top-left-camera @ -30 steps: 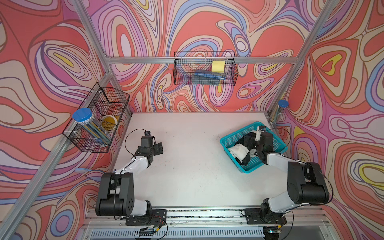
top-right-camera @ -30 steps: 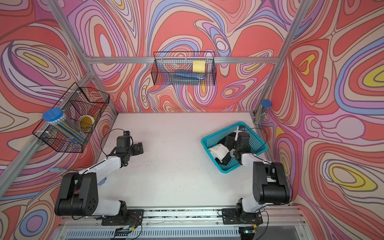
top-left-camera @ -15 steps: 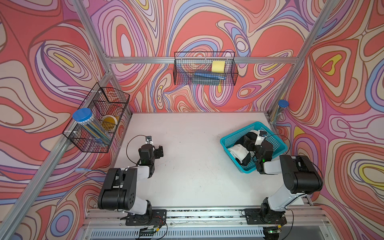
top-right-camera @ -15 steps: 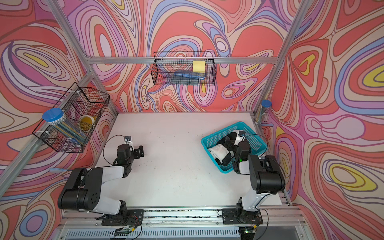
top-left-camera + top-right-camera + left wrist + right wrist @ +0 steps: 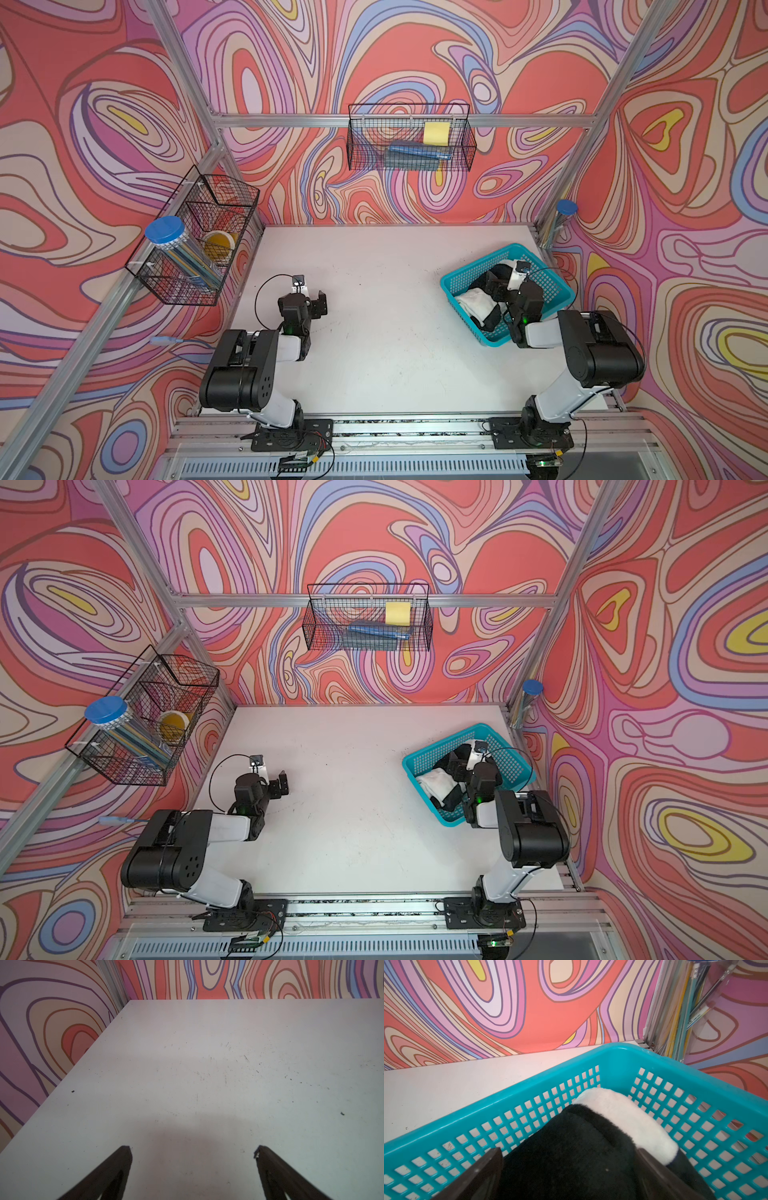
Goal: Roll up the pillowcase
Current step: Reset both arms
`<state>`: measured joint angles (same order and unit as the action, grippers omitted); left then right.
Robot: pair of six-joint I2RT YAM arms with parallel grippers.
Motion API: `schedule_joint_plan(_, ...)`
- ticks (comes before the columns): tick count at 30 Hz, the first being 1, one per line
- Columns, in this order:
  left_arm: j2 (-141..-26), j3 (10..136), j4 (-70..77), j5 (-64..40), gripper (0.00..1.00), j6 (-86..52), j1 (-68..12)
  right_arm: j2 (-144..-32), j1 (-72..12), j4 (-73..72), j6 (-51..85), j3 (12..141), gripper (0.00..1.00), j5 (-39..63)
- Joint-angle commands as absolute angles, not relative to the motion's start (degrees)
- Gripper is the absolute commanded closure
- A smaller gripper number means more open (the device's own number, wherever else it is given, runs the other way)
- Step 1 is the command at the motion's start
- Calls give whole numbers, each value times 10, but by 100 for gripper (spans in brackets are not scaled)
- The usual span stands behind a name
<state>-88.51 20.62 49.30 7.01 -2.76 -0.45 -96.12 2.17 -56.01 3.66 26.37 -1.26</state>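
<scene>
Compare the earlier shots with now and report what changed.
The left gripper pulled back slightly over the table, toward the robot's side. The right gripper kept its place at the basket, jaws open astride the pillowcase. Nothing was grasped or released. Pillowcase and basket lay unmoved.

The pillowcase [image 5: 581, 1130] lay bunched in the basket [image 5: 612, 1051], between the right gripper's [image 5: 569, 1150] jaws and ahead of them. The table [image 5: 207, 1064] stretched under and ahead of the left gripper [image 5: 193, 1148], the basket well off to its right.
</scene>
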Motion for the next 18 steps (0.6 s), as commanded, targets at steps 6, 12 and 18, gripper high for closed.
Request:
schedule_joint_plan(6, -880, 213, 510, 62, 1, -19, -8, -972, 14, -542, 26, 269, 2, -18)
schedule_joint_plan(12, -886, 220, 500, 62, 1, -17, -10, -974, 11, -538, 23, 272, 2, -20)
schedule_joint_plan(18, -880, 212, 511, 56, 1, -13, -10, -971, 11, -535, 23, 272, 2, -20)
